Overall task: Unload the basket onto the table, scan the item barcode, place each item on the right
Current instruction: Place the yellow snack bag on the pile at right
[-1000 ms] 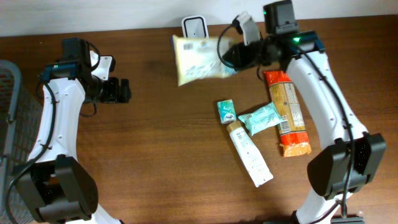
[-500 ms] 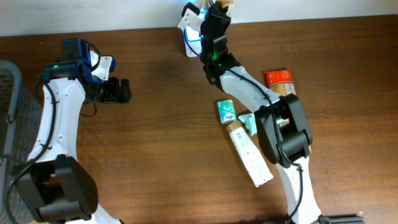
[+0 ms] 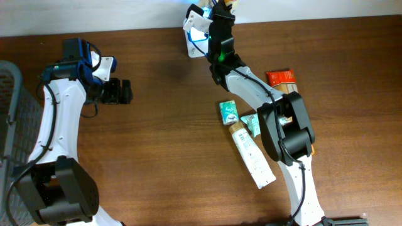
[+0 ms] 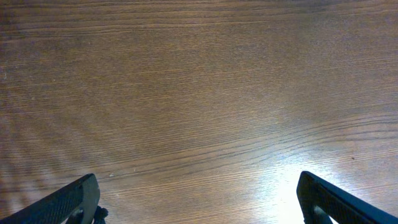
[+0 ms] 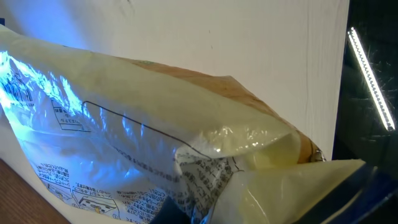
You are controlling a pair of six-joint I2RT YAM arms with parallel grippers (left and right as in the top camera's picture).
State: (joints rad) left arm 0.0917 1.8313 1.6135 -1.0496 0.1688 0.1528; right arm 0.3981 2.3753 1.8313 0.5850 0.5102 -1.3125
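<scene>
Pale yellow film, crinkled and glossy, makes up the pouch (image 5: pixel 155 124). We see its left side washed in blue light over small black print, and its right end pinched into a crimped seam. It sits at the far edge of the worktop (image 3: pixel 157 157), by the glowing scanner (image 3: pixel 196 30). Our left claw (image 3: pixel 125 91) gapes wide, holding nothing. Our right claw (image 3: pixel 220 9) is clamped on the pouch.

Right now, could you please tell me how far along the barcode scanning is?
Done: the yellowish plastic packet is picked up, right gripper shut on it. In hand: it is held at the white scanner, blue light across its print. Remaining: nothing shows a finished read; the left gripper hangs open, empty.
</scene>
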